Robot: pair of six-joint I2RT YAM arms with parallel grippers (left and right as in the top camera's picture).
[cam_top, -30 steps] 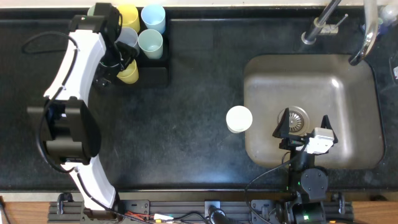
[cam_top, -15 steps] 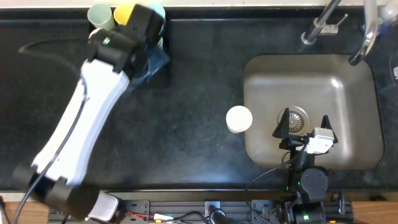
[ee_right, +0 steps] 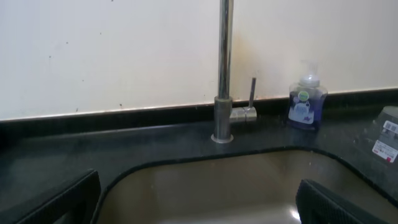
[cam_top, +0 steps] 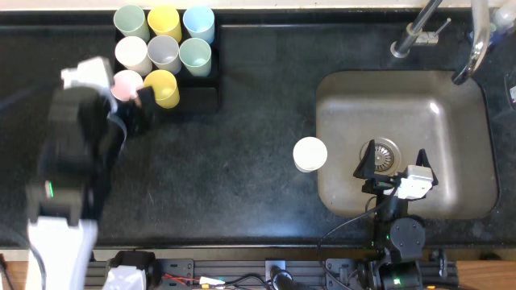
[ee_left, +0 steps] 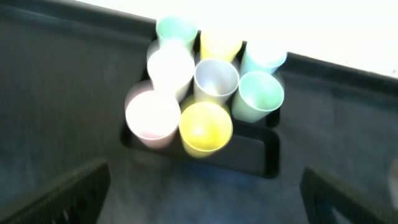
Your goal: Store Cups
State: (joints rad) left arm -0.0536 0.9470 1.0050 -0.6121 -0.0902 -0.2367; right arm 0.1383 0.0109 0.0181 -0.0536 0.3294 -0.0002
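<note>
Left arm, change: half a second ago I lay across the rack (cam_top: 203, 98) and hid most of it. Now I am swung out to the left and only the rack's near left corner is still covered.
Left gripper (ee_left: 204, 182): my fingers are spread wide with nothing between them, facing the rack from its near side.
Rack: a black tray at the far left of the counter (cam_top: 242, 185), in the same place as a second ago.
Far row: green cup (cam_top: 131, 20), far yellow cup (cam_top: 164, 20) and blue cup (cam_top: 198, 20), all upright.
Middle row: white cup (cam_top: 133, 52), grey cup (cam_top: 164, 52) and teal cup (cam_top: 195, 56).
Near row: pink cup (cam_top: 125, 83) at the left, with the near yellow cup (cam_top: 161, 87) touching its right side.
Loose cup (cam_top: 310, 153): white, mouth up, standing on the counter just left of the sink (cam_top: 451, 113). It has not moved.
Right gripper (cam_top: 394, 157): over the near part of the sink, my fingers apart and empty, where it was in both earlier frames.
Top view gives: the loose cup, well apart from the rack.
Left wrist view gives: the eight cups from the near side, packed rim to rim.
Right wrist view gives: the faucet (ee_right: 222, 74) rising from the far ledge, with a soap bottle (ee_right: 306, 102) to its right.
</note>
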